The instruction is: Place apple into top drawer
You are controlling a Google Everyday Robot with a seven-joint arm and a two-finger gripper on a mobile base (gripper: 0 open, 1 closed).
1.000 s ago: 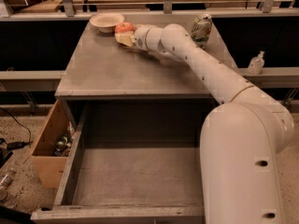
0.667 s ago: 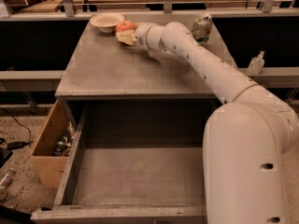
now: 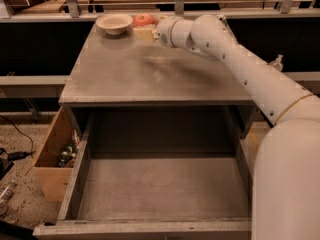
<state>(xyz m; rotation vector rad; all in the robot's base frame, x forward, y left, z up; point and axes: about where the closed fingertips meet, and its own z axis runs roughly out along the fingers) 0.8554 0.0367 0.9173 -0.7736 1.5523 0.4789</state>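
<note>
**Apple at the far edge, held at the gripper's tip**

The arm stretches across the surface [image 3: 150,79] to its far edge. There the gripper [image 3: 144,33] is raised, its pale tip pointing left toward the bowl [image 3: 114,23]. The apple [image 3: 144,19] is held above the surface at that same edge, just right of the bowl. It is at the gripper's tip, and the gripper has closed on it.

The top drawer [image 3: 160,184] stands pulled out below the near edge of the surface, with its flat bottom bare. It lies well apart from the apple, at the opposite end of the surface. A cardboard box [image 3: 50,159] sits against its left wall.

As I judge it, the coming move depends on that grasp. The apple is held at the tip, so the grasp must stay secure as the arm draws back toward the near edge and lowers into the drawer
</note>
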